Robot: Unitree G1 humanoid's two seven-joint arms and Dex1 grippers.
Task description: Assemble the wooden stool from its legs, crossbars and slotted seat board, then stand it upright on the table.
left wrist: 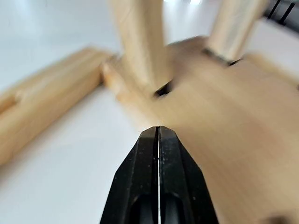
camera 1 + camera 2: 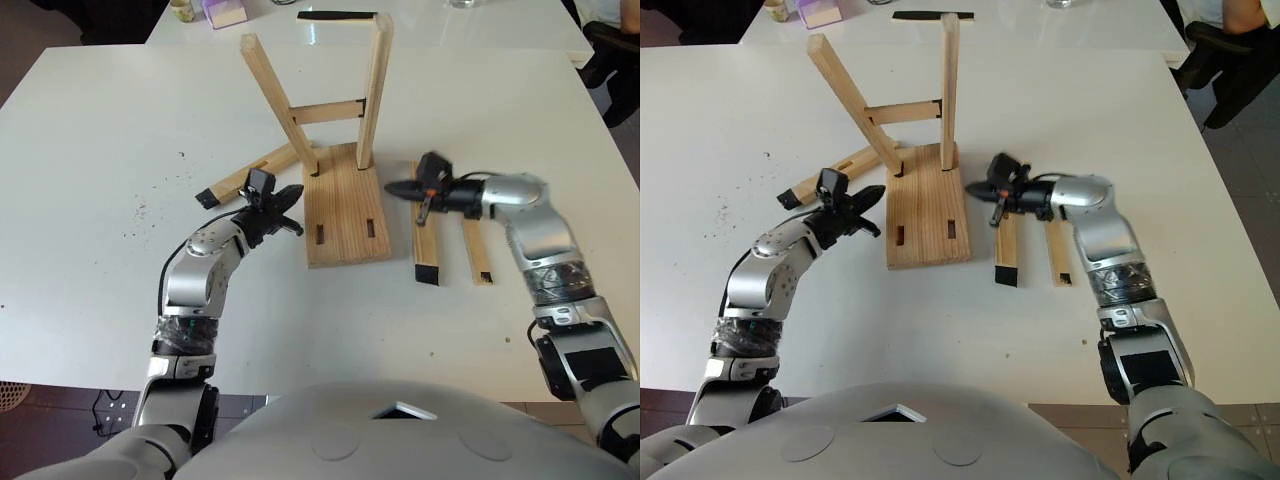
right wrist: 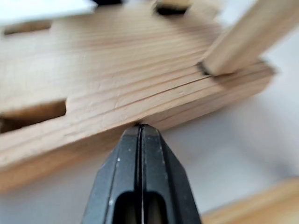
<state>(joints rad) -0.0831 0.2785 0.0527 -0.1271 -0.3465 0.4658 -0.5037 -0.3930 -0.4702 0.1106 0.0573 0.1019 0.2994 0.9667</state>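
seat board (image 2: 343, 215) lies flat mid surface (image 2: 100, 150). two legs (image 2: 375, 90) joined by a crossbar (image 2: 327, 111) stand in its far slots, the left one tilted. left claw (image 1: 158, 131) pinched fully closed, empty, tip just beside the board's left edge. right claw (image 3: 141, 127) also fully closed, empty, tip at the board's right edge. a loose leg and a thinner crossbar lie right of the board, another wooden piece (image 2: 245, 180) on its left.

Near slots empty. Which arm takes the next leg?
Probably left: the right gripper, shut and empty, hangs over a loose leg and a crossbar beside the seat board; the left gripper sits at its left edge, near another loose leg.
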